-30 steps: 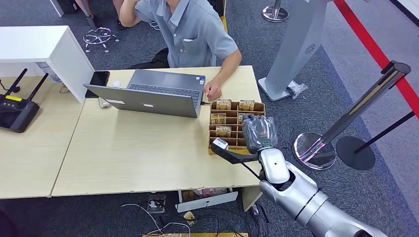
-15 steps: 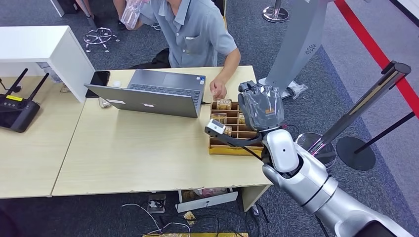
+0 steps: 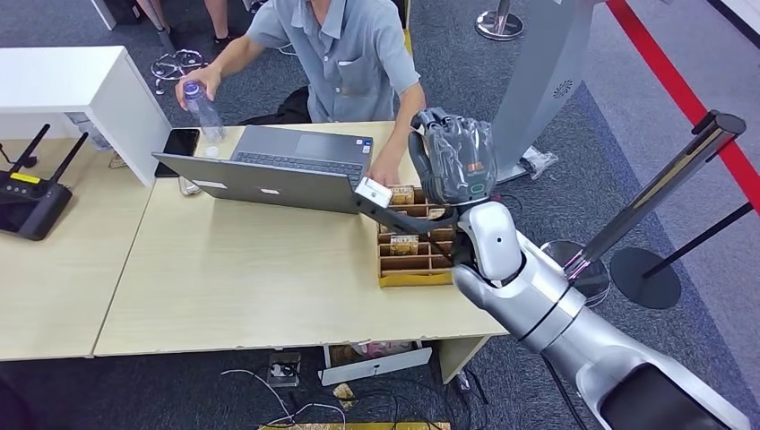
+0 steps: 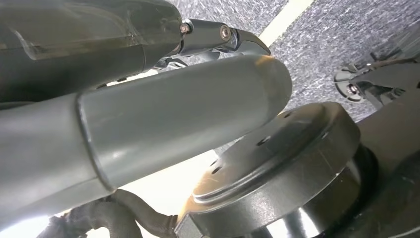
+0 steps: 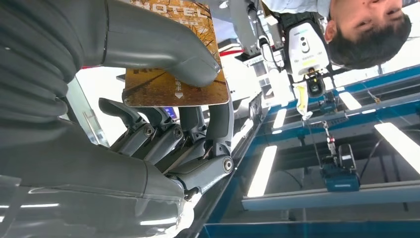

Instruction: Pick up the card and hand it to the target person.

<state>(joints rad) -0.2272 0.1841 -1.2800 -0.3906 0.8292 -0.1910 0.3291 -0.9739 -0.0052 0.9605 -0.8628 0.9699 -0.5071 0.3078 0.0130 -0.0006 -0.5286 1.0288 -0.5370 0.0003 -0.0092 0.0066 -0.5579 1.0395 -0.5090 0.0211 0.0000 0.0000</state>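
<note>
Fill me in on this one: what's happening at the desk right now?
The robot's right hand is raised above the card tray on the table, pinching a hotel card between thumb and fingers, as the right wrist view shows. A seated person behind the laptop has one hand on a water bottle and the other resting near the tray. The card is not yet handed over.

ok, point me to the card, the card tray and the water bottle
card [image 5: 171, 87]: right wrist view, its brown printed face below the thumb of the right hand [image 5: 148, 99].
card tray [image 3: 414, 279]: head view, its near front wall.
water bottle [image 3: 204, 109]: head view, its clear body in the person's hand.
</note>
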